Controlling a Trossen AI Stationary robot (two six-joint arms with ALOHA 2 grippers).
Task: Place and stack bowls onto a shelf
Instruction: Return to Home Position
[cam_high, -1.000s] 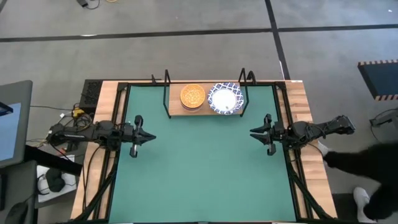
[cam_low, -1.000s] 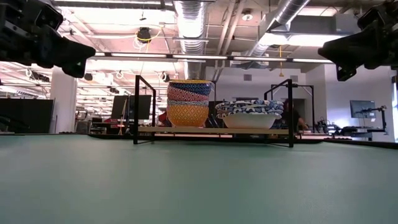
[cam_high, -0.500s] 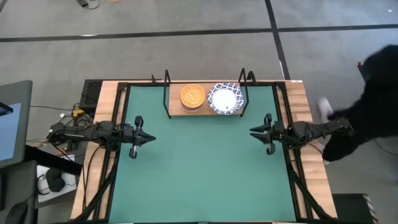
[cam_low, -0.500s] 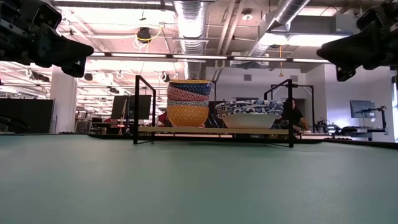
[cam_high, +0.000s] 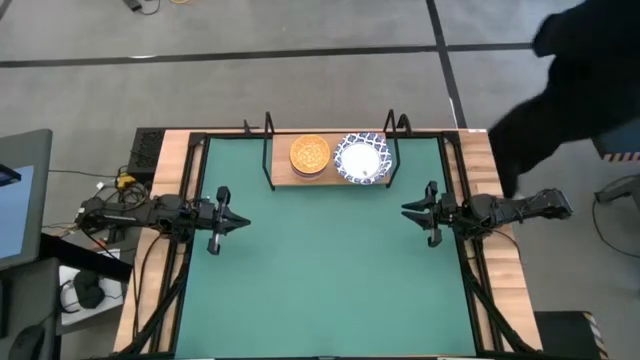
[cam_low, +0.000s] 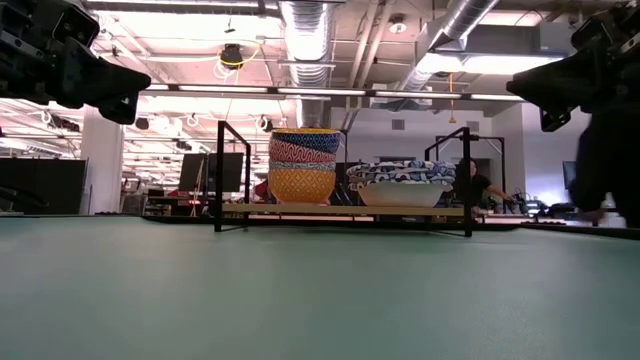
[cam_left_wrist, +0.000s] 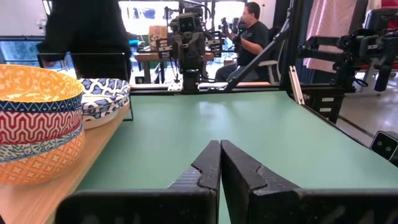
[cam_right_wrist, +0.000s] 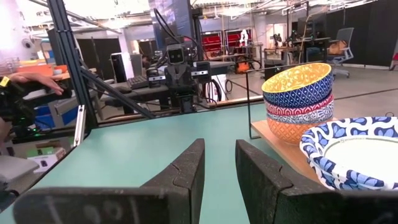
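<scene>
Green surface (cam_high: 320, 290) looks as it did half a second ago; only the person in dark clothes (cam_high: 575, 70) has shifted, from beside my right arm to past the far right corner. My left jaws hang over the left edge, clenched, fingers (cam_left_wrist: 208, 163) pressed together on nothing. My right jaws hang over the right edge, released, a narrow gap between the fingers (cam_right_wrist: 186, 168), empty. On the shelf (cam_high: 282, 179) at the far side stand two stacks: four coloured bowls (cam_high: 310, 155), and beside them white bowls with blue rims (cam_high: 361, 160), which I cannot count
</scene>
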